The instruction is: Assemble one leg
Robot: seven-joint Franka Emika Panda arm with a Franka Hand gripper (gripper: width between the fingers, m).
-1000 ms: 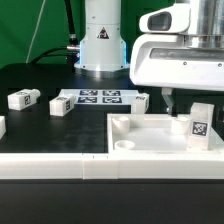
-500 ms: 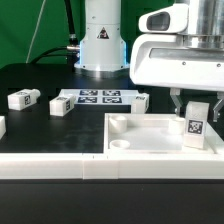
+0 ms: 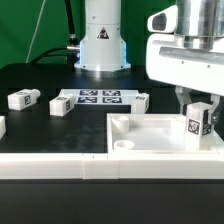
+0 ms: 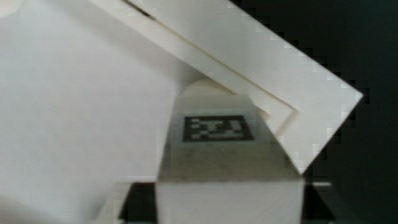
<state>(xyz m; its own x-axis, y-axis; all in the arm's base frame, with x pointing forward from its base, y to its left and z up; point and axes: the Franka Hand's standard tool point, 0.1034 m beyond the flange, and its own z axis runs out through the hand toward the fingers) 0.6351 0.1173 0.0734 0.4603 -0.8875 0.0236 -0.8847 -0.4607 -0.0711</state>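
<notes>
A white leg [image 3: 198, 124] with a black-and-white tag on its side stands upright at the corner of the large white tray [image 3: 150, 163] on the exterior view's right. My gripper [image 3: 198, 106] reaches down over it, a finger on each side of its top, shut on it. In the wrist view the leg [image 4: 222, 150] fills the gap between the dark fingers of my gripper [image 4: 222, 203], tag facing the camera, over the tray's corner [image 4: 89, 100]. Whether the leg's bottom touches the tray is hidden.
Four more loose legs lie on the black table: two [image 3: 22, 98] at the exterior view's left, one [image 3: 62, 104] beside the marker board [image 3: 98, 97], one [image 3: 141, 101] behind the tray. The robot base [image 3: 100, 40] stands at the back.
My gripper has closed on the leg, and its fingers now flank the leg's top. The leg has turned with my gripper.
</notes>
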